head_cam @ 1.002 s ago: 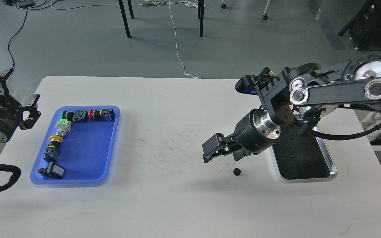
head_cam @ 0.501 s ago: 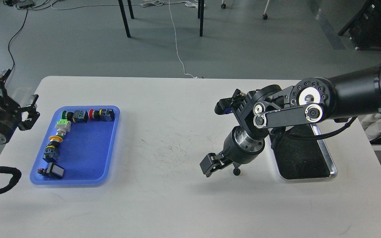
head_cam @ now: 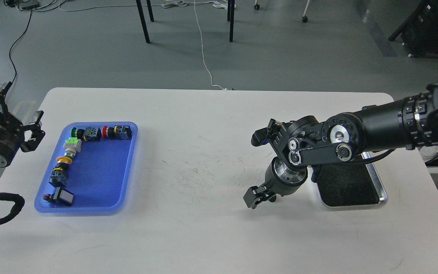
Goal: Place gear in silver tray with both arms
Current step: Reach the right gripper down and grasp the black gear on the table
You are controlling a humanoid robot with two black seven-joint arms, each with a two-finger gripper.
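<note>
Right black clawed gripper point(head_cam: 261, 197) low on the white tabletop point(head_cam: 203, 236) toward its right edge, fingers apart, gear hidden beneath; grasp step; next, clamp, lift, carry right to the shiny steel tray point(head_cam: 382, 192); left gripper point(head_cam: 10, 121) idle, fingers apart.

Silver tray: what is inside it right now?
The visible part of the silver tray shows only its dark base, no gear. Its far left end is covered by the right arm and its claw, so that part cannot be checked.
</note>
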